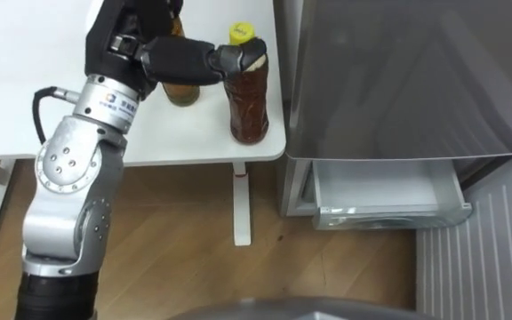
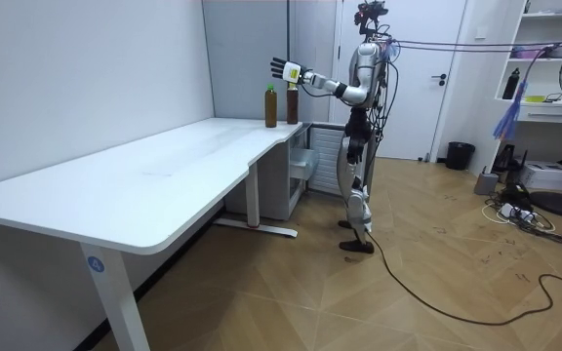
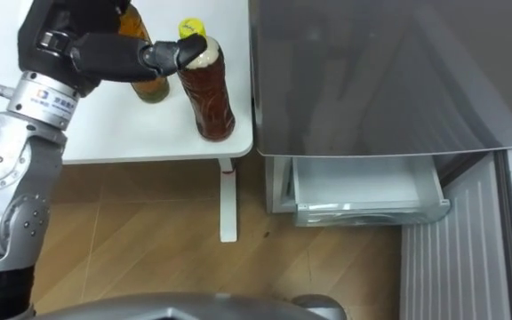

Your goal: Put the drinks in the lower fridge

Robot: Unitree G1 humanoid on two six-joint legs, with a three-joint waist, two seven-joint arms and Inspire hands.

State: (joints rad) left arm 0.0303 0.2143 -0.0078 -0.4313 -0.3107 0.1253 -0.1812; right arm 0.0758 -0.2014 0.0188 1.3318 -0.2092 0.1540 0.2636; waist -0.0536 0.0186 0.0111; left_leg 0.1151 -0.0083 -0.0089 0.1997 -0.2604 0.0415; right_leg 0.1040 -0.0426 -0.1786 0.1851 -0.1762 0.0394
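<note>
smooth matt white tabletop (image 1: pixel 25 107), clear glossy plastic bottle (image 1: pixel 250 111), brushed grey metal fridge (image 1: pixel 398 80), wooden floor (image 1: pixel 176 253)

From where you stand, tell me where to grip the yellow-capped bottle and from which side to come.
Probably take the yellow-capped bottle round its wide body, just below the neck where the left thumb passes in front of it in view. Come from your left: it stands upright at the table corner, the fridge is close on its right, and another bottle stands behind it to the left.

Left arm stretched out ahead at shoulder height — left hand (image 1: pixel 136 37) raised; fingers (image 1: pixel 185 59) straight
</note>
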